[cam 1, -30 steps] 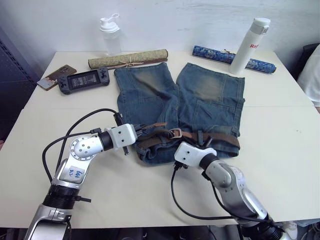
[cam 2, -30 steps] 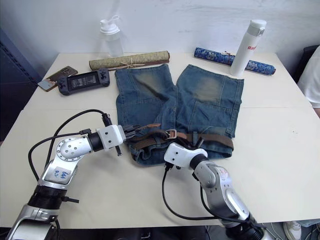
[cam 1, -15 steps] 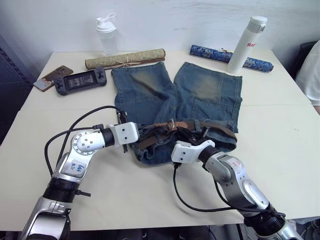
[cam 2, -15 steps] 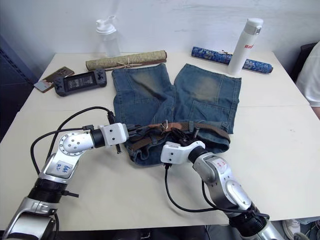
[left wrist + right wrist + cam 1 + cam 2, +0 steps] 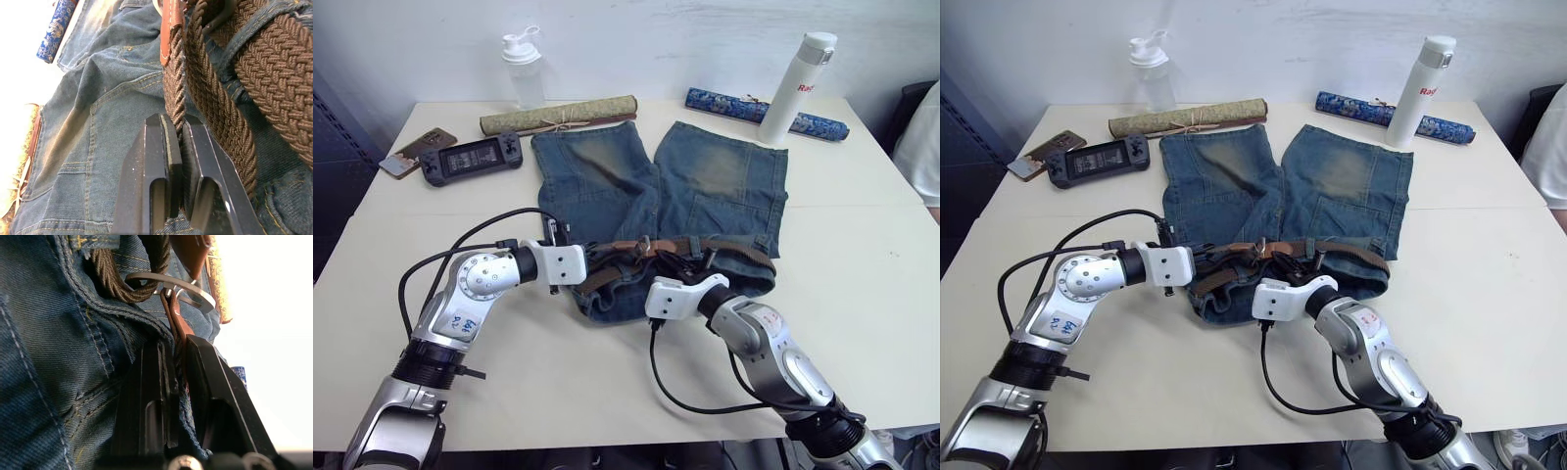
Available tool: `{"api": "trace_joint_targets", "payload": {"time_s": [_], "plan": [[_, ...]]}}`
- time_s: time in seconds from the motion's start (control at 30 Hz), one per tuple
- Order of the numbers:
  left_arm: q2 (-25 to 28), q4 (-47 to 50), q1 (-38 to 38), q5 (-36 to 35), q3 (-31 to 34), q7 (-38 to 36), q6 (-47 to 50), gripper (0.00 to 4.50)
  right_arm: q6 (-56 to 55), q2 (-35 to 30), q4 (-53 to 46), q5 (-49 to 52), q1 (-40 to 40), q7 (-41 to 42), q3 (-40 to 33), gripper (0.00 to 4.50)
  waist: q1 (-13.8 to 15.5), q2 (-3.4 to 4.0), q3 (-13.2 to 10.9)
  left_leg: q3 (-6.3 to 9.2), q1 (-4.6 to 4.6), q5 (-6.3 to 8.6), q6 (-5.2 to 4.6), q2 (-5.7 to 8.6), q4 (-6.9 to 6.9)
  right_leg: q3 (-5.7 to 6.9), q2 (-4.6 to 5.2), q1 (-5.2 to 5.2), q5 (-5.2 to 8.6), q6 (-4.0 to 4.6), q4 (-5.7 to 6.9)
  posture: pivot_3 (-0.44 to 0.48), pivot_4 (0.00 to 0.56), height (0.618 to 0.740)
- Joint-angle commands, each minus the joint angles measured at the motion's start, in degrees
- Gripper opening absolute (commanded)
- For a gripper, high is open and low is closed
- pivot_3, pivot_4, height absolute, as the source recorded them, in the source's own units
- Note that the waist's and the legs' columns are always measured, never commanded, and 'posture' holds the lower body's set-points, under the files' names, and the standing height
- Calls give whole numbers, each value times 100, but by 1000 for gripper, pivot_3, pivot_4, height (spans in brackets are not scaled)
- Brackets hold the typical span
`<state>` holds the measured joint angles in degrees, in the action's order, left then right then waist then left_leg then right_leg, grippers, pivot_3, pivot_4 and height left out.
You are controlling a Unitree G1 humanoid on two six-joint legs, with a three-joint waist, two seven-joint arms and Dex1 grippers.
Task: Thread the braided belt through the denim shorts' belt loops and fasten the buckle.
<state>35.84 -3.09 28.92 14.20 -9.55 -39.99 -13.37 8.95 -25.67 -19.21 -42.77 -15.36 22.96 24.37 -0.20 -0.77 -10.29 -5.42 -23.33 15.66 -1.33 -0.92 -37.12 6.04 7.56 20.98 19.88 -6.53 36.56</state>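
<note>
Flat on the tabletop [image 5: 862, 294] lies one pair of denim shorts [image 5: 656, 186], waistband toward the robot, and one braided belt [image 5: 734, 249] runs along that waistband. Nearer the left leg than the right, the belt's single silver buckle [image 5: 171, 284] sits above the waistband seam. Two end effectors meet at the shorts' near edge. Clenched on a strand of the braided belt, the left end effector [image 5: 177, 132] pinches it between both pads, close to a brown leather end. Beside the buckle, the right end effector [image 5: 178, 350] grips the brown leather strap that joins it. Beyond the shorts' hems stand two bottles: one clear [image 5: 524, 67], one white [image 5: 793, 73]. Two rolls lie there too, one tan [image 5: 558, 115], one blue-patterned [image 5: 724, 101]. Left of the shorts rest one handheld console [image 5: 470, 157] and one phone [image 5: 413, 150].
</note>
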Motion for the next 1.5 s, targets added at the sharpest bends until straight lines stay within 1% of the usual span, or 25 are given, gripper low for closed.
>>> {"api": "trace_joint_targets", "payload": {"time_s": [0.03,0.27,0.4,0.57,0.7,0.97,1.1,1.5], "plan": [[-99,65,226,29,10,166,-27,0,-179,88,-176,13,-23,-20,-52,67,-5,0,0,0,0,0,0,0,1,-1,0,0,0,0,0,0,150,717],[-119,36,559,248,-349,-30,-244,0,-187,116,-160,7,-31,28,-39,67,0,0,0,-3,-3,-1,1,0,0,-1,-3,5,0,0,6,0,150,717],[-82,-53,591,236,-513,-167,-473,0,-190,149,-147,12,-29,29,-57,67,-7,0,0,-6,-3,-2,1,0,-1,-3,-4,7,0,0,8,0,150,717],[113,-90,441,175,-317,-129,-552,0,-152,144,-192,12,49,46,-102,67,-9,0,0,-6,-3,-2,1,-1,-2,-3,-4,8,0,0,10,0,150,717],[410,-197,459,333,-106,84,-631,0,-164,169,-178,13,65,36,-86,67,-7,0,0,-6,-3,-2,1,-1,-2,-4,-3,10,0,0,13,0,150,717],[628,-250,406,520,-196,72,-733,0,-194,187,-114,48,20,14,-110,67,-3,0,0,-7,-4,-2,1,0,-3,-2,-2,12,0,0,18,0,150,717],[607,-318,436,558,-221,96,-790,0,-207,185,-112,42,8,9,-127,67,-6,0,0,-12,-4,-2,1,0,-2,-2,-2,19,0,0,23,0,150,717],[273,-580,730,647,-470,106,-983,0,-226,178,-139,-13,58,32,-138,67,1,0,0,-19,-9,-3,1,-1,-6,-2,-1,30,0,0,32,0,150,717]]}}
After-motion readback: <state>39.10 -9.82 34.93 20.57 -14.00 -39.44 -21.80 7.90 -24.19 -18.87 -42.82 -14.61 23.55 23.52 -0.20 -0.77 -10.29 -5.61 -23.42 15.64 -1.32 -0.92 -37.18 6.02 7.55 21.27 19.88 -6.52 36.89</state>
